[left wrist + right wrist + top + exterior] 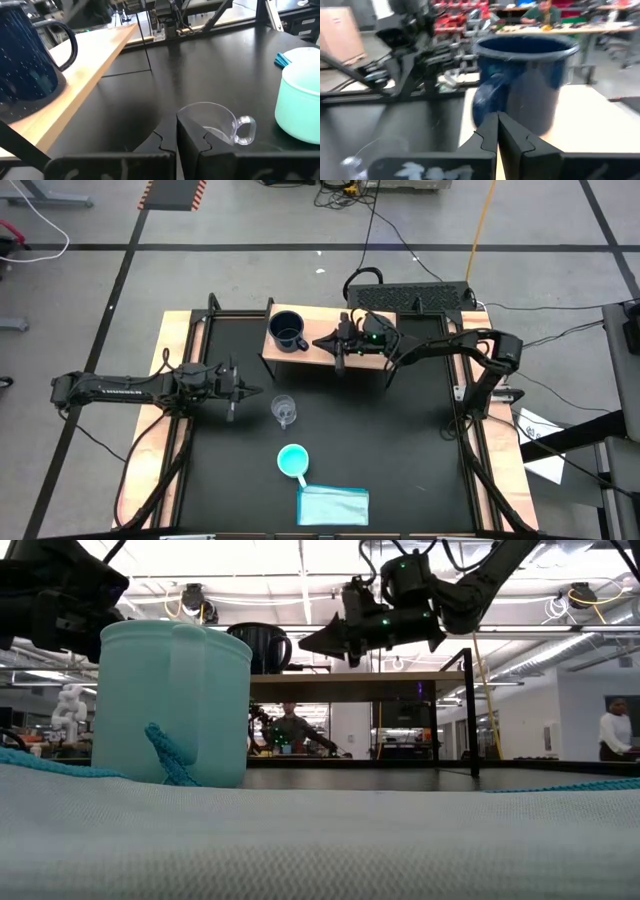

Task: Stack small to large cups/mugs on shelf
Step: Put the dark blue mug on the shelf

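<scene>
The dark navy mug [288, 330] stands upright at the left end of the wood-topped shelf [322, 318]. My right gripper [318, 340] is shut and hovers level over the shelf. It points at the mug's handle [485, 102] and stops a little short of it. The clear glass cup [284, 410] stands on the black table in front of the shelf. My left gripper [258, 391] is shut just to its left, apart from it. The turquoise mug [292, 460] stands nearer the front edge.
A folded light blue cloth [333, 505] lies at the front edge, right of the turquoise mug. The shelf's thin dark legs [470, 710] reach down to the table. A black perforated panel [420, 292] lies behind the shelf. People [290, 730] stand in the room beyond.
</scene>
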